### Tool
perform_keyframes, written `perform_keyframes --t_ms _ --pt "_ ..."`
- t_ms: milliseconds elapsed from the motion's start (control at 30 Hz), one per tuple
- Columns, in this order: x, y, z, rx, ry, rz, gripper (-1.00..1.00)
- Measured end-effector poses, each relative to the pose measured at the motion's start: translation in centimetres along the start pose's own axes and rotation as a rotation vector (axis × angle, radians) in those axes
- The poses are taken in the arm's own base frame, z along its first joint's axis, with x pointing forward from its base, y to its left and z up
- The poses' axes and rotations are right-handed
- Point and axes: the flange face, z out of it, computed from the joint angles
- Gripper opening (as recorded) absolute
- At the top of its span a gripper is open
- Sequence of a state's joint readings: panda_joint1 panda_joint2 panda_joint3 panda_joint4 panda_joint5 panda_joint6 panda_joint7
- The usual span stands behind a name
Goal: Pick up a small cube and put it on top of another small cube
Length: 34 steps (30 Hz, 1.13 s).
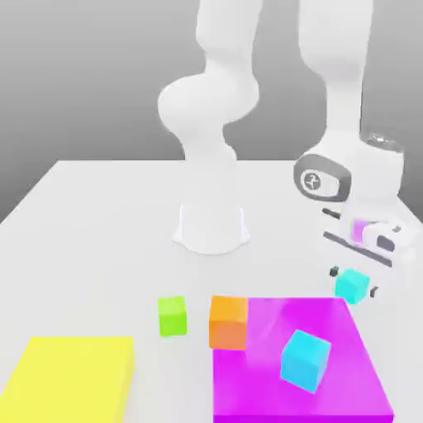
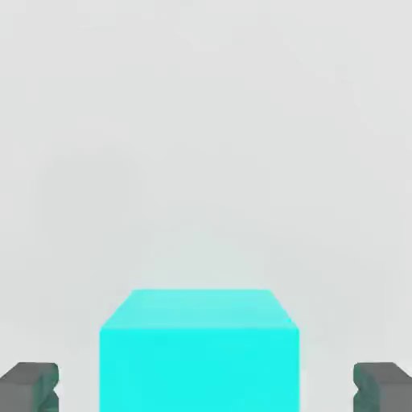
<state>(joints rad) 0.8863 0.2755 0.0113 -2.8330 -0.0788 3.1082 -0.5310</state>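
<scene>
The small cyan cube [image 1: 352, 286] sits on the white table at the exterior view's right, just behind the magenta patch. My gripper [image 1: 355, 281] is lowered around it, open, with one finger on either side. In the hand view the cube [image 2: 199, 350] lies between the dark fingertips [image 2: 29, 386], with a clear gap on both sides, so they are not touching it. The small lime-green cube [image 1: 173, 316] rests on the table well toward the exterior view's left of the gripper, beside the orange cube.
A bigger orange cube [image 1: 228, 321] stands at the magenta patch's [image 1: 248, 388] corner, right of the green cube. A bigger cyan cube [image 1: 305, 359] lies tilted on the magenta patch. A yellow patch [image 1: 70, 376] is front left. The arm's base [image 1: 211, 227] stands mid-table.
</scene>
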Motion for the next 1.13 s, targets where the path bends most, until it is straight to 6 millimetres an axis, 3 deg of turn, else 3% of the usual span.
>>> perform_keyframes --t_ms 167,400,467,700,800,867,933,1000,1033,1133 --pt "0.0 0.0 0.1 0.001 -0.002 0.000 -1.00" --pt "0.0 0.0 -5.4 0.000 -0.002 -0.001 -1.00" --pt "-0.3 2.7 -6.8 0.000 -0.002 0.085 -1.00" --pt "-2.3 15.4 -12.9 0.000 -0.001 0.468 -1.00" --pt "-4.8 20.1 -15.7 0.001 -0.001 0.620 -1.00" --pt "-7.9 23.3 -17.4 0.002 -0.001 0.738 -1.00" --pt "-12.4 26.6 -16.7 0.004 0.001 0.872 -1.00" --pt "-13.4 27.3 -14.2 0.004 0.001 0.903 -1.00" --pt "-13.5 27.3 -13.3 0.003 0.000 0.906 1.00" --pt "-13.5 27.3 -13.3 0.003 0.000 0.906 1.00"
